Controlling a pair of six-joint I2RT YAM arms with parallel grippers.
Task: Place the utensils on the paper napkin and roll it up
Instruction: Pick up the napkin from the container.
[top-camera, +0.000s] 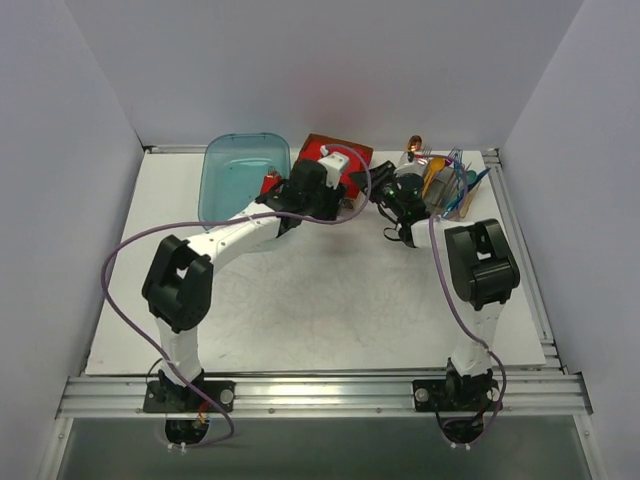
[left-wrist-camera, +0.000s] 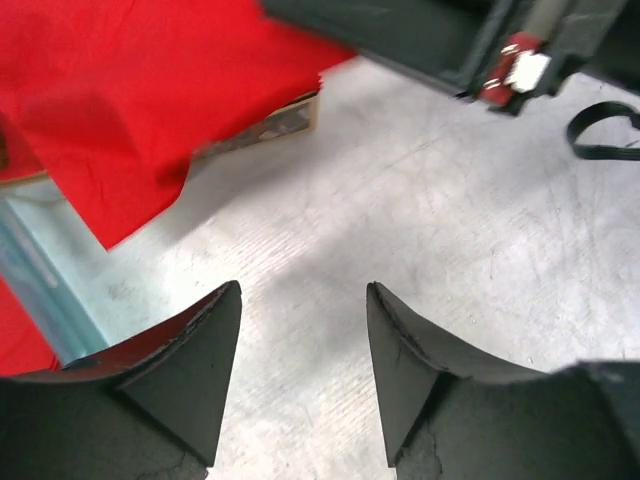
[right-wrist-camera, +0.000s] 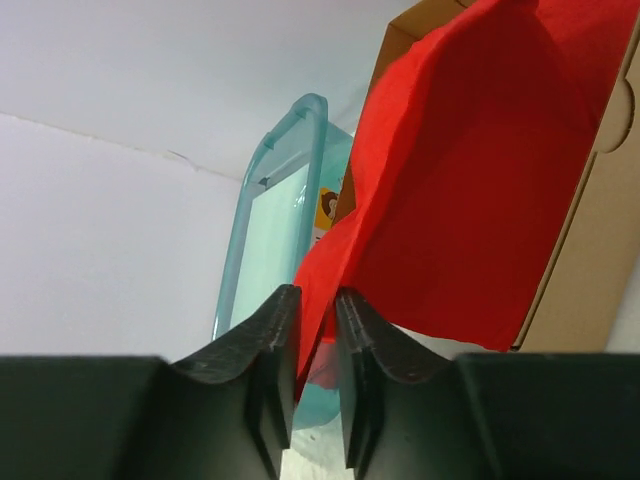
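Item: white table (top-camera: 320, 300), lying across the whole workspace and bearing everything below. Item: teal see-through bin (top-camera: 240, 175), sitting at the far left of the table, just beside the left arm's forearm. Item: left arm (top-camera: 230, 240), reaching from its near-left base toward the far middle; right arm (top-camera: 480, 265), rising from its near-right base and bending in toward the same spot. Item: cardboard box (right-wrist-camera: 590, 230) with red contents, standing at the far middle of the table, between the bin and the utensil holder. Item: paper napkin (right-wrist-camera: 470, 180), hanging out of the box over its edge and drooping toward the table, its lower corner lying between the right fingers. Item: left gripper (left-wrist-camera: 303, 290), hovering over bare table near the napkin's hanging edge, its jaws standing well apart with nothing between them. Item: right gripper (right-wrist-camera: 317, 292), its jaws drawn narrow and closing on the napkin's corner. Item: utensils (top-camera: 455, 180), standing bunched in a holder at the far right, well apart from the napkin; individual pieces, such as a copper-coloured spoon, can be told apart.
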